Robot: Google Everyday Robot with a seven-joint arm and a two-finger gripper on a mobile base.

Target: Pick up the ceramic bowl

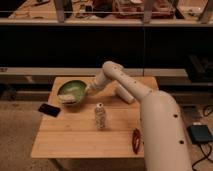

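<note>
Taking the small bottle (100, 116) standing upright mid-surface as the mark: nearer and to its right lies a red object (136, 139) by the white arm (150, 107). Left of the bottle, a dark phone (49, 109) rests flat at the edge of the wooden surface (70, 137). Beyond the bottle to the left sits the ceramic bowl (71, 91) (green, slightly tilted) — the claw (89, 89) is at its right rim; whether it is clenched, I cannot tell
</note>
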